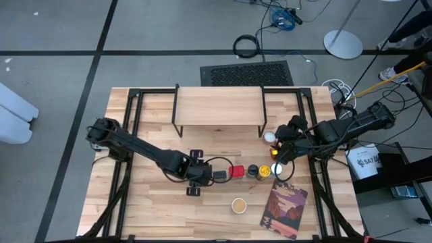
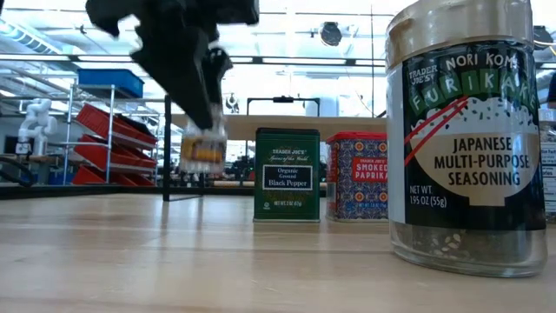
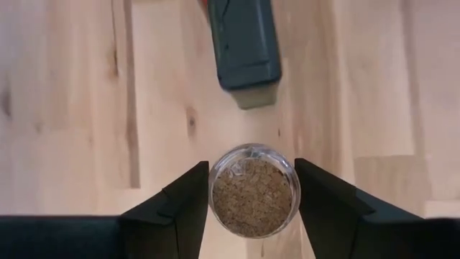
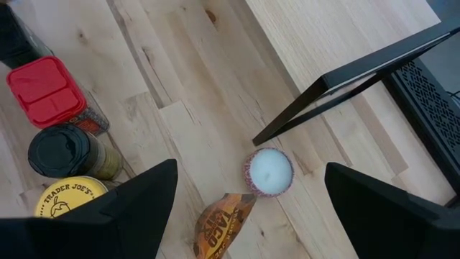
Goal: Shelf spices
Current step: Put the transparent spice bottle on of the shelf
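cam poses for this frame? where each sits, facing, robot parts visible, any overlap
High: overhead, straight down on the table; both arms, left gripper, right gripper.
Low: table height, level toward the shelf; left gripper hangs in from above, holding a small jar.
Left wrist: looks down past its own fingers, closed on that jar.
Right wrist: looks down between its own open fingers at a white-topped jar.
Shared: low and left wrist both show the small jar.
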